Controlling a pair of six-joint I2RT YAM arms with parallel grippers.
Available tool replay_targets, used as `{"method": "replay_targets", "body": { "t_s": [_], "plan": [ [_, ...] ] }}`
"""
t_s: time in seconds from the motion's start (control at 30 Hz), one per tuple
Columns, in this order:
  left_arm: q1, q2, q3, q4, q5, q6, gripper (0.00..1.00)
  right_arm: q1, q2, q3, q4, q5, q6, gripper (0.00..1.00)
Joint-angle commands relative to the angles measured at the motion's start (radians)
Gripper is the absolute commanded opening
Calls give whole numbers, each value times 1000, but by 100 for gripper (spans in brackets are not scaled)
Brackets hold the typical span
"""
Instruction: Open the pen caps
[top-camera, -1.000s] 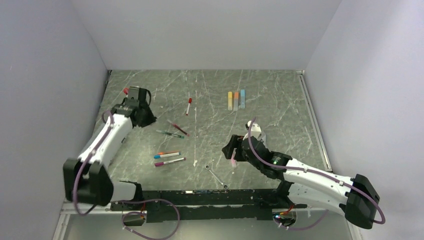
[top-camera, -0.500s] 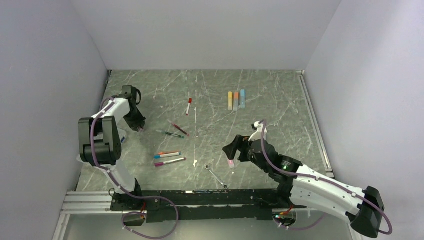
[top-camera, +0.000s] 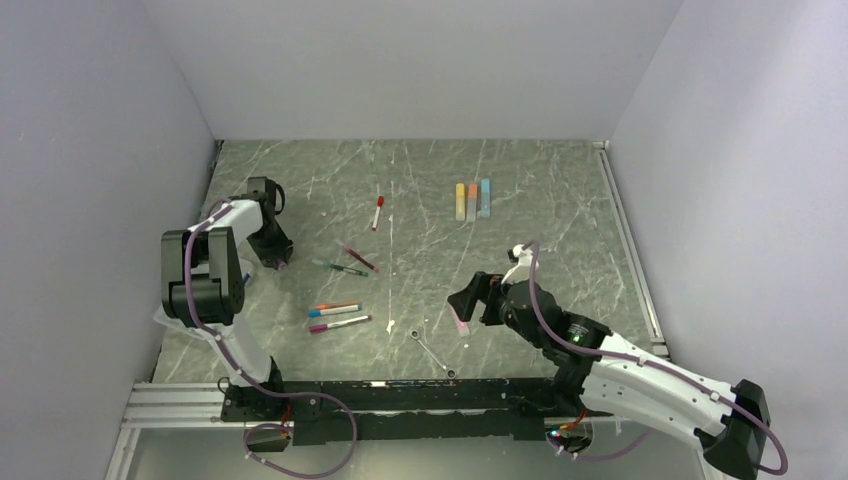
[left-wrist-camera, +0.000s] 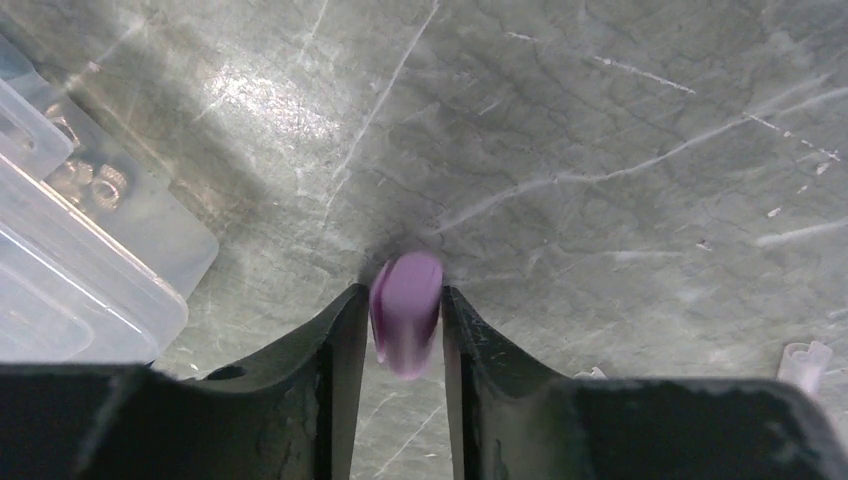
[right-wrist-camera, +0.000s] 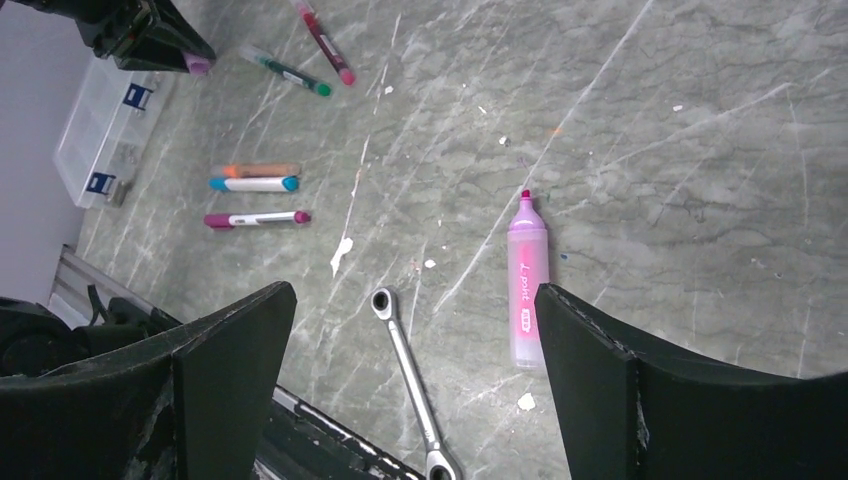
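Left wrist: cap (left-wrist-camera: 406, 312) within left gripper (left-wrist-camera: 403, 297)

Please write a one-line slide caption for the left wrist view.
Purple cap between the fingers of the left gripper over the marble table, clear box at picture left.

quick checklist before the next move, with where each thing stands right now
1. Purple cap between the left gripper fingers: ok.
2. Cap apart from the clear box: ok.
3. Right gripper open wide: ok.
4. Pink highlighter uncapped, tip bare, touched by neither right finger: ok.
5. Highlighter centred between the right fingers: not ok, it lies close to one of them.
6. Wrench apart from the highlighter: ok.
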Motion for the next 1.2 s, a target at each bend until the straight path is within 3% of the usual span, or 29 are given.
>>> {"method": "replay_targets", "body": {
  "t_s": [0.0, 0.17, 0.37, 0.5, 0.67, 0.73, 0.77, 0.8, 0.93, 1.17],
  "plan": [
    [2, -27, -16, 9, -21, 3, 43, 3, -21, 9, -12, 18, -4, 95],
    [-3, -143, -12, -37, -10, -37, 59, 3, 9, 41, -29, 20, -24, 97],
    [-64, -370, -26, -70, 48, -40, 66, 3, 67, 94, -34, 45, -55, 99],
    [-244, -541, -98, -45, 76, -30, 68, 4, 157, 165, -26, 27, -108, 95],
    [-487, -688, -243, -26, 40, -159, 77, -9, 261, 223, -58, 124, -118, 90],
    [-543, -771, -320, -2, 43, -221, 79, -69, 294, 241, -54, 137, -130, 84],
    [-560, -811, -360, 10, 53, -247, 94, -121, 314, 249, -46, 120, -137, 80],
    [-573, -854, -393, 17, 62, -269, 99, -175, 337, 258, -32, 83, -146, 77],
    [-585, -995, -476, -2, 82, -315, 99, -396, 503, 335, 40, 9, -168, 63],
    [-586, -1088, -484, -15, 113, -294, 96, -562, 947, 631, 60, 35, -229, 55]
  ]
}}
